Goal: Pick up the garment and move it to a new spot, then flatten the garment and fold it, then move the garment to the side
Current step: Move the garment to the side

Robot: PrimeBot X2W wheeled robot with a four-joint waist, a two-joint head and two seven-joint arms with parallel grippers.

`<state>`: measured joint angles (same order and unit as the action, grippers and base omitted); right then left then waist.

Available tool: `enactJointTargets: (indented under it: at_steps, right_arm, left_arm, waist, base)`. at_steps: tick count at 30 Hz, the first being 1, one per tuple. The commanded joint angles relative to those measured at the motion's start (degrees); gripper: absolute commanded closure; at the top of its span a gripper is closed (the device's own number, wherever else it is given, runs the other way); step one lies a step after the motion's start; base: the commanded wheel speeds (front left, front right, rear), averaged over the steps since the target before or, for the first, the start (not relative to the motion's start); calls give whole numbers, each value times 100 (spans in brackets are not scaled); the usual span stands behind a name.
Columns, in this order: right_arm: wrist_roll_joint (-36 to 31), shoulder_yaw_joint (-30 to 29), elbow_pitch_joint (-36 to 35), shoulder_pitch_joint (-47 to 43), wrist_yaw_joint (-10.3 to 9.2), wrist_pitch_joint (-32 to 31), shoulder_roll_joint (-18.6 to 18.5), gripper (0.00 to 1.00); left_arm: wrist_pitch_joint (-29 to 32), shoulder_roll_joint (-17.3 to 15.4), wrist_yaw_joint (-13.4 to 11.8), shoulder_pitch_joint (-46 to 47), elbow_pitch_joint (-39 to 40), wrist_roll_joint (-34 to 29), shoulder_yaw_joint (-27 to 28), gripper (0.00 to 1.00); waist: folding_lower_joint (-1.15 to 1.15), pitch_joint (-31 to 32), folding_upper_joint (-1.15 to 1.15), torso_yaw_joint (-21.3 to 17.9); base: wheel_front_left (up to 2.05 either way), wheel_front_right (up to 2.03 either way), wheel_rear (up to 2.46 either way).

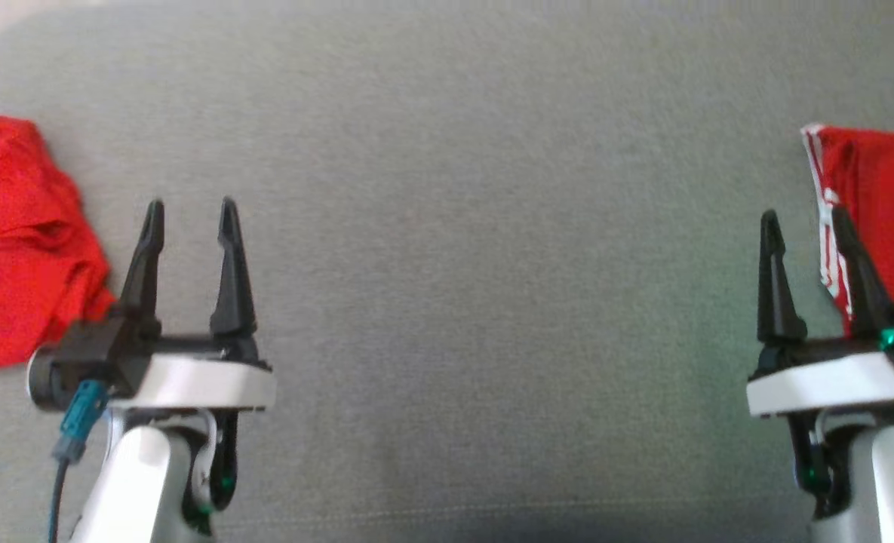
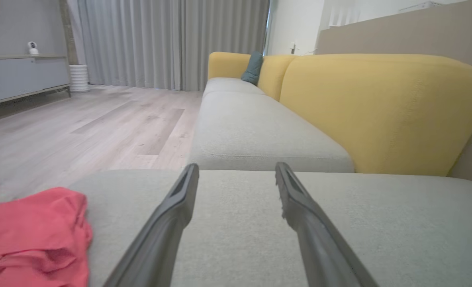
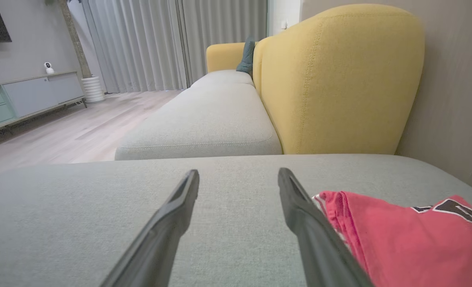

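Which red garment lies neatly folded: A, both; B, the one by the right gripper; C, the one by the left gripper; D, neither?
B: the white-trimmed red garment by the right gripper has flat layers and a straight edge, while the other red garment by the left gripper is a crumpled heap.

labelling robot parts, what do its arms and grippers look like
The left gripper and right gripper each have two long tapering black jaws on a black base, a white collar and a pale forearm. A teal connector with a dark cable sits at the left wrist. Small green lights glow on both.
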<state>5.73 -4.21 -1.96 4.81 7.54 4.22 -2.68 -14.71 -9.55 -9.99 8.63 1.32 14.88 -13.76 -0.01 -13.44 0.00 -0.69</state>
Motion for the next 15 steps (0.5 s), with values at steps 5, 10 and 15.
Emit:
enactJointTargets:
  at_steps: [5, 10, 15]
  right_arm:
    - [143, 214, -318, -277, -5, -177, -22, 0]
    - [154, 260, -390, -583, -5, -305, -21, 0]
    - [170, 295, -445, -827, -5, -386, -21, 0]
  left_arm:
    - [-29, -109, 262, -193, -78, -46, 361, 0]
    - [-29, -155, 487, -417, -296, -130, 331, 0]
    - [-29, -161, 588, -591, -428, -169, 296, 0]
  waist:
    - [1, 514, 0, 308]
    - [1, 816, 0, 289]
    - [1, 1036, 0, 254]
  base:
    - [0, 0, 0]
    - [0, 0, 0]
    - [0, 0, 0]
